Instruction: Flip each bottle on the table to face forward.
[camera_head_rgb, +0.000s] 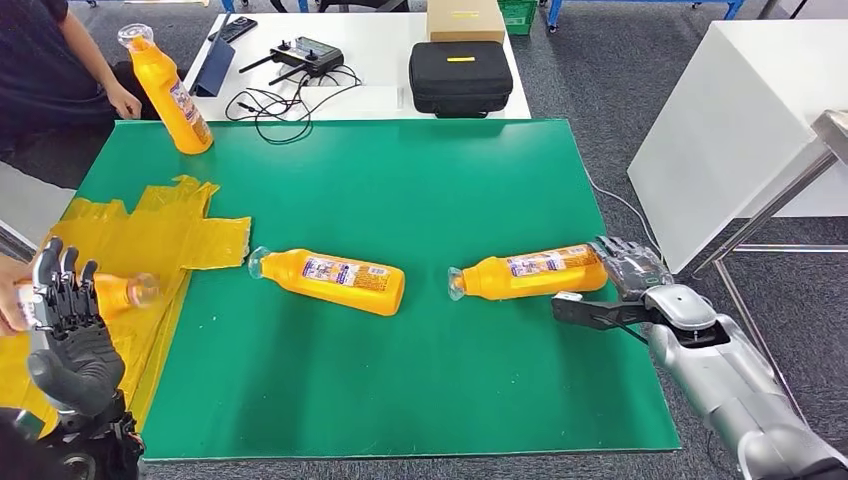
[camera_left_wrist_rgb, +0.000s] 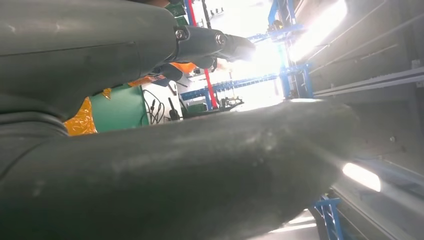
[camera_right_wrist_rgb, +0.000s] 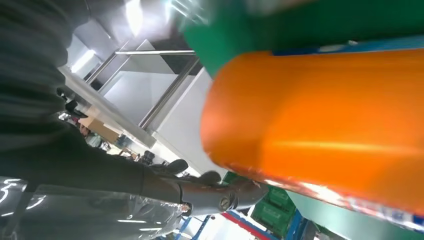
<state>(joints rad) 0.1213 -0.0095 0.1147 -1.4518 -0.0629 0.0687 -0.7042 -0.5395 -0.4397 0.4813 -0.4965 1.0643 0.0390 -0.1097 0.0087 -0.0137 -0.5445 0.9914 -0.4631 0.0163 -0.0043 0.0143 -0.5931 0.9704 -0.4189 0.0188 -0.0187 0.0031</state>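
Right hand (camera_head_rgb: 628, 265) is at the base of the bottle near the right edge (camera_head_rgb: 530, 273), fingers around its end; bottle lies flat. Left hand (camera_head_rgb: 62, 300) is open beside a bottle at the left edge (camera_head_rgb: 115, 293), over yellow plastic (camera_head_rgb: 170, 235). Middle bottle (camera_head_rgb: 335, 280) lies flat. Far-left corner bottle (camera_head_rgb: 170, 95) stands, tilted, on the green tabletop (camera_head_rgb: 400, 180).

Four orange plastic bottles with clear caps and printed labels. One upright orange bottle (camera_head_rgb: 170, 92) leans at the green mat's far-left corner. A central lying bottle (camera_head_rgb: 335, 279) points its cap left, label up. A right-hand lying bottle (camera_head_rgb: 530, 273) also points left. A fourth bottle (camera_head_rgb: 115, 293) is held by a person over yellow film.
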